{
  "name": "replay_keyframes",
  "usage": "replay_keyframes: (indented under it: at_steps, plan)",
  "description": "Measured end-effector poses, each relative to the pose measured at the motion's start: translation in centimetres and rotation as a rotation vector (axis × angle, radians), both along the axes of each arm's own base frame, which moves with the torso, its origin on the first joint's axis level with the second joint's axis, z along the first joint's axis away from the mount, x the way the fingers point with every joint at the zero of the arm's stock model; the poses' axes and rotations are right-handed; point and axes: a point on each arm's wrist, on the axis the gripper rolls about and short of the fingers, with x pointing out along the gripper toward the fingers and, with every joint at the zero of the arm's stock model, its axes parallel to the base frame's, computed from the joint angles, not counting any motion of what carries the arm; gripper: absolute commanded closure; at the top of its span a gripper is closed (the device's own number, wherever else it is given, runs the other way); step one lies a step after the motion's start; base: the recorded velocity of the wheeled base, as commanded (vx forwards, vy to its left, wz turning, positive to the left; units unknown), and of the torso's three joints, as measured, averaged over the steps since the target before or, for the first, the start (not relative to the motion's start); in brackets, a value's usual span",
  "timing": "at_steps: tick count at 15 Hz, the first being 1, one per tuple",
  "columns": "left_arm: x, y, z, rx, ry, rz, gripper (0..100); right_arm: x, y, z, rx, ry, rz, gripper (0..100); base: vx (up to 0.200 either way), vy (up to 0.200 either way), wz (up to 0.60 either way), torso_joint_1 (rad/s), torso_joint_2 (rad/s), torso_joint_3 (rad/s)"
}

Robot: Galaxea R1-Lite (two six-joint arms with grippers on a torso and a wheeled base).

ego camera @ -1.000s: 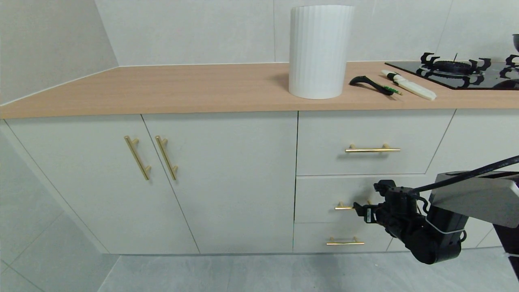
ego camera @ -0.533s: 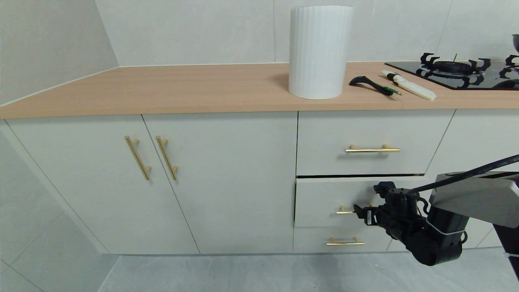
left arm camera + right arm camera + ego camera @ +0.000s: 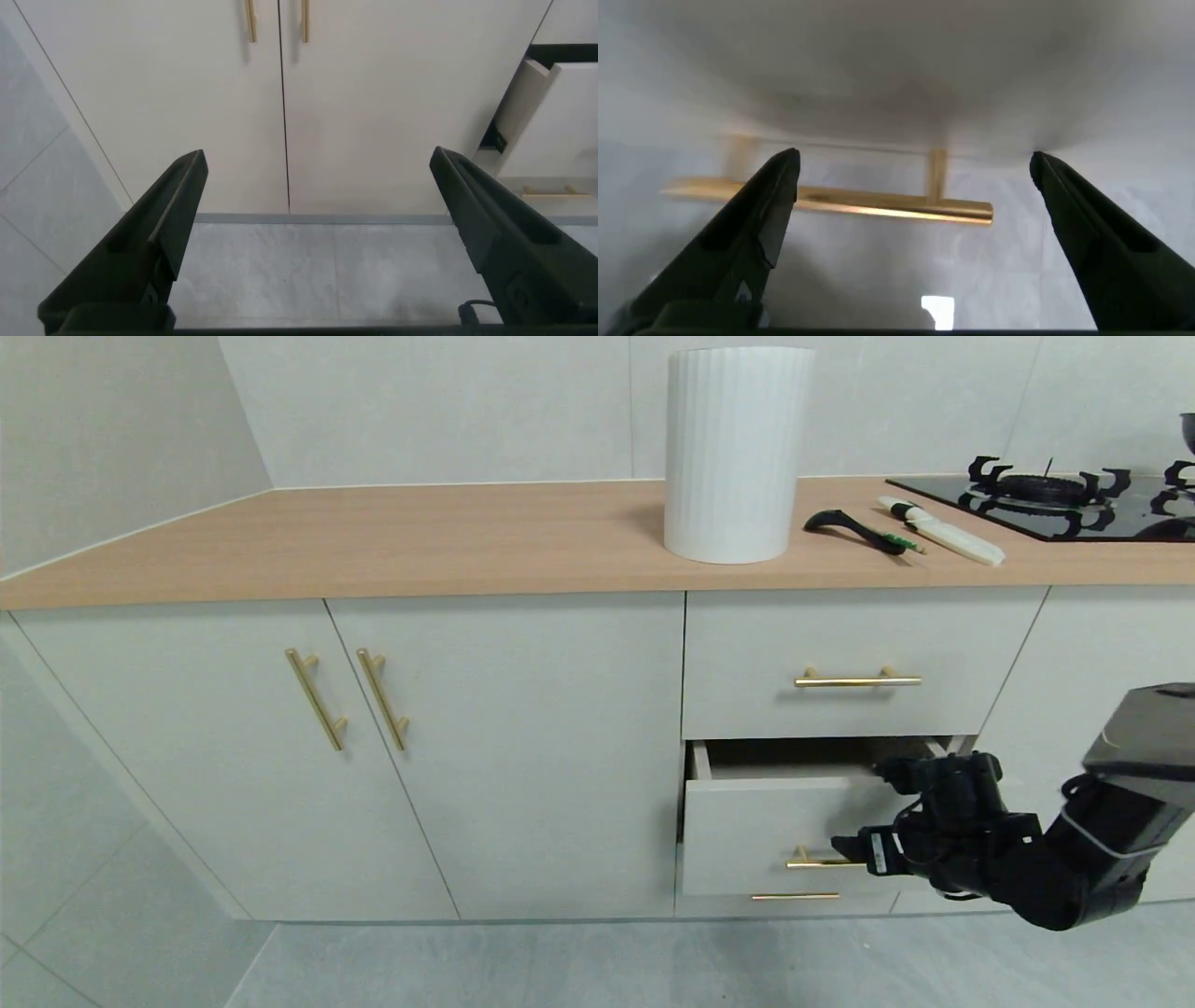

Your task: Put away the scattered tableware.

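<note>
Two utensils left out on the countertop point(image 3: 420, 537), one drawer standing open.
Landmark: white ribbed canister point(image 3: 735, 453), upright on the countertop. Black spoon point(image 3: 854, 530) lies just beside the canister on its stove point(image 3: 1055, 499) side; white utensil point(image 3: 943, 533) lies beyond the spoon, nearer the stove, with a thin green-tipped piece between them. Middle drawer point(image 3: 766, 821), below the canister and slightly toward the stove, is pulled partway out. Right gripper point(image 3: 851, 847) sits at that drawer's gold handle point(image 3: 822, 863), fingers spread, the bar running across the gap between them. Left gripper point(image 3: 317, 157) is held low, fingers spread wide with nothing between them, facing the double cabinet doors point(image 3: 280, 84).
</note>
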Motion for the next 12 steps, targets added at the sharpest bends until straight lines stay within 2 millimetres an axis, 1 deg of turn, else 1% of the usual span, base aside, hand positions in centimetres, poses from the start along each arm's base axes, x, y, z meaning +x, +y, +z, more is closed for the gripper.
replay_keyframes:
  at_steps: [3,5,7,9,12]
  plan:
    - [0.0,0.0,0.0,0.000,0.000,0.000,0,-1.9,0.4,5.2,0.031,-0.067,0.041,0,0.000,0.000,0.00,0.000,0.00,0.000]
    - [0.0,0.0,0.0,0.000,0.000,0.000,0,-2.9,1.1,7.6,0.053,-0.136,0.061,0,0.000,0.000,0.00,0.000,0.00,0.000]
    - [0.0,0.0,0.0,0.000,0.000,0.000,0,-3.2,1.3,8.5,0.064,-0.173,0.068,0,0.000,0.000,0.00,0.000,0.00,0.000]
    - [0.0,0.0,0.0,0.000,0.000,0.000,0,-2.8,1.4,8.8,0.071,-0.226,0.062,0,0.000,0.000,0.00,0.000,0.00,0.000]
    - [0.0,0.0,0.0,0.000,0.000,0.000,0,-1.1,1.8,7.4,0.064,-0.338,0.011,0,0.000,0.000,0.00,0.000,0.00,0.000]
